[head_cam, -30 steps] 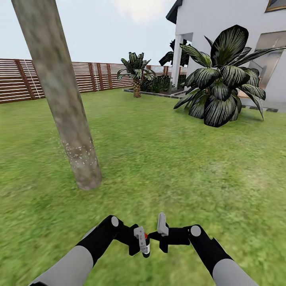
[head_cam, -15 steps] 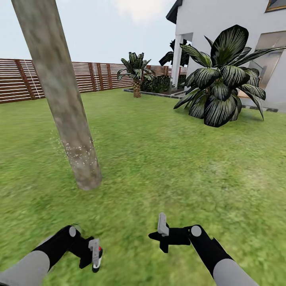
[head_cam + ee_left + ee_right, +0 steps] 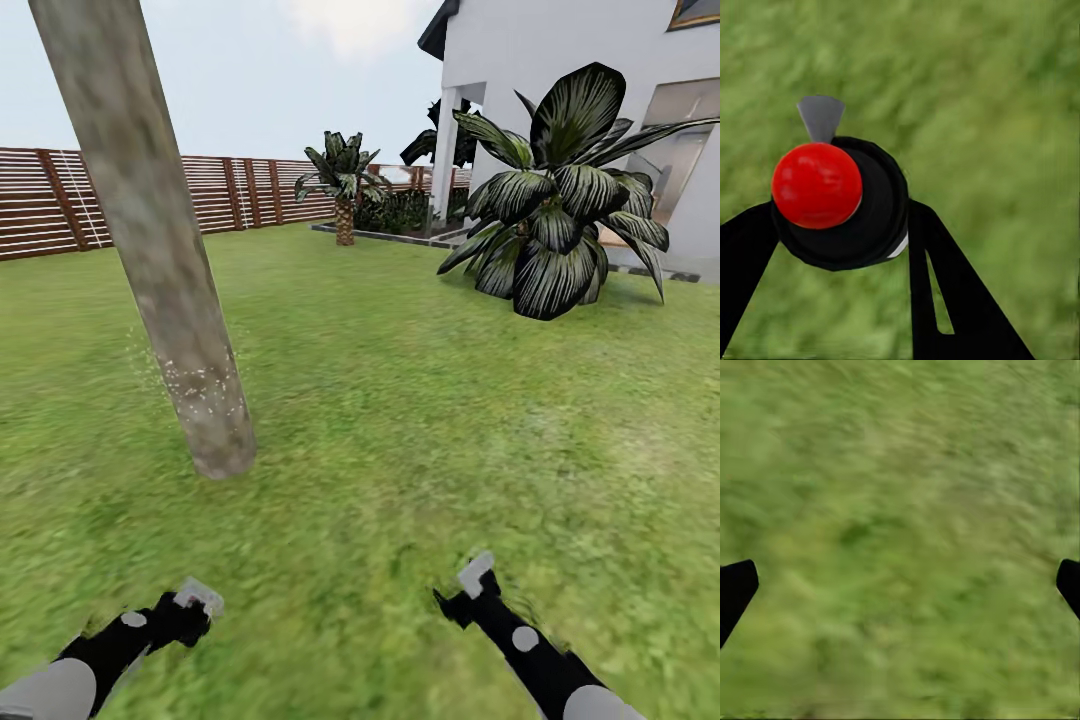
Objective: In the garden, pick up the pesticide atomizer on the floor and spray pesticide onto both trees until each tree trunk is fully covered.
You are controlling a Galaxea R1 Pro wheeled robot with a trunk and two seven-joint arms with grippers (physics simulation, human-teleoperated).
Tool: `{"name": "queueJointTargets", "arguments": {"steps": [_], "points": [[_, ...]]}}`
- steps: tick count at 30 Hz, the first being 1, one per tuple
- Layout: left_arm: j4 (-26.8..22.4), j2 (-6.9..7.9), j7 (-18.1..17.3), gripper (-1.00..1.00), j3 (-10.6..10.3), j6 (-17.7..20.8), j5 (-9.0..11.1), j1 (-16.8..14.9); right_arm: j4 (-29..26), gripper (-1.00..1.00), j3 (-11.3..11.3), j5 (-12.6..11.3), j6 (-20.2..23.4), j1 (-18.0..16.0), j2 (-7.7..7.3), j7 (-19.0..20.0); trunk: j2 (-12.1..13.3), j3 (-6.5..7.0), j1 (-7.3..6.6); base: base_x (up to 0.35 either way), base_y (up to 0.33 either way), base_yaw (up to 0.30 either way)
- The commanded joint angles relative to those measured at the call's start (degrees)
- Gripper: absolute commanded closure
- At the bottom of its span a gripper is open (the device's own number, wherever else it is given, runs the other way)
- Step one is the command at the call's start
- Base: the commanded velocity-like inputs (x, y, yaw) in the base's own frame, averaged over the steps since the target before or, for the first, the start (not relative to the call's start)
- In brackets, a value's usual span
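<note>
Fingers (image 3: 937, 285) of the left gripper (image 3: 840, 247) are clamped on either side of the black round-bodied pesticide atomizer with a red cap (image 3: 832, 202), seen in the left wrist view over blurry green grass ground (image 3: 990, 112). Right gripper (image 3: 900, 585) is released, fingertips spread wide with only lawn between them.

You're looking straight down the atomizer's long axis in that wrist shot, red cap facing the camera, grey tab (image 3: 820, 116) sticking out past the body. In the head view the left gripper (image 3: 190, 605) sits low near the bottom edge, right gripper (image 3: 470, 590) well apart from it.

Thick mottled grey-tan tree trunk (image 3: 150, 230) stands ahead on the left, with faint white specks of pesticide (image 3: 195, 385) on its lower part. Lots of open lawn between. Further off: a big dark-leaved plant (image 3: 560, 220), a short palm (image 3: 343, 185), the brown slatted wooden fence (image 3: 230, 195) and a white house (image 3: 560, 60).
</note>
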Motion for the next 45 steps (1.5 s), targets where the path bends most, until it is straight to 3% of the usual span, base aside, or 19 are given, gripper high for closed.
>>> {"name": "queueJointTargets", "arguments": {"steps": [1,2,4,5,6,8,12,17,29,32,34,38,45], "points": [[0.8,-0.13,3.0,1.0,-0.2,-0.4,6.8,0.8,3.9,-1.0,-1.6,-0.1,-1.4,0.0,0.08,-6.1,0.0,-0.04,-0.01,0.0,0.0,0.0],[1.1,-0.17,5.5,1.0,-0.2,-0.8,12.9,2.1,6.9,-1.0,-2.5,-0.2,-2.9,0.1,0.1,-11.1,0.0,-0.04,-0.01,0.0,0.0,0.0],[1.5,-0.1,9.5,1.0,-0.2,-4.9,21.8,4.5,10.9,-1.0,-3.1,-2.0,-6.3,0.8,0.09,-18.7,0.0,-0.04,-0.01,0.0,0.0,0.0],[1.5,-0.06,11.0,1.0,-0.1,-6.6,23.9,5.4,11.7,-1.0,-3.2,-3.4,-7.6,1.4,0.07,-20.8,0.0,-0.04,-0.01,0.0,0.0,0.0],[1.6,-0.01,14.7,1.0,-0.2,-8.9,26.4,7.5,12.6,-1.0,-3.3,-7.8,-10.6,2.6,-0.09,-23.4,0.0,-0.04,-0.01,0.0,0.0,0.0],[1.7,-0.18,18.1,1.0,-0.3,-10.5,27.6,10.8,13.0,-1.0,-3.2,-13.3,-13.0,4.9,-0.08,-24.6,0.0,-0.04,-0.01,0.0,0.0,0.0],[2.6,-0.29,19.3,1.0,-0.3,-14.6,28.5,15.8,13.3,-1.0,-3.2,-15.6,-13.9,6.2,0.19,-25.2,0.0,-0.04,-0.01,0.0,0.0,0.0],[2.8,-2.56,19.4,1.0,-0.2,-14.8,28.7,16.0,13.3,-1.0,-3.2,-15.5,-13.8,7.3,0.08,-25.1,0.0,-0.04,-0.01,0.0,0.0,0.0],[2.8,-3.31,19.0,1.0,-0.2,-14.9,28.7,16.0,13.2,-1.0,-3.3,-15.7,-13.8,7.4,0.18,-25.3,0.0,-0.04,-0.01,0.0,0.0,0.143],[2.9,-3.35,19.0,1.0,-0.1,-14.9,29.7,16.0,13.2,-1.0,-3.3,-15.8,-13.8,7.4,0.32,-25.3,0.0,-0.08,-0.01,-0.095,-0.013,0.279],[2.9,-3.91,19.0,1.0,-0.2,-15.0,30.1,16.0,13.3,-1.0,-3.3,-15.8,-13.8,7.4,0.64,-25.3,0.0,-0.12,-0.01,-0.264,-0.099,0.279],[3.3,-4.84,19.0,1.0,-0.1,-15.0,30.2,16.1,13.3,-1.0,-3.3,-15.7,-13.8,7.4,2.63,-25.5,0.0,-0.16,-0.01,-0.183,-0.212,0.28],[3.4,-4.93,19.0,1.0,-0.1,-15.0,30.3,16.3,13.3,-1.0,-3.3,-15.6,-13.8,7.5,2.92,-25.5,0.0,-0.08,-0.01,-0.042,-0.245,0.284]]}}
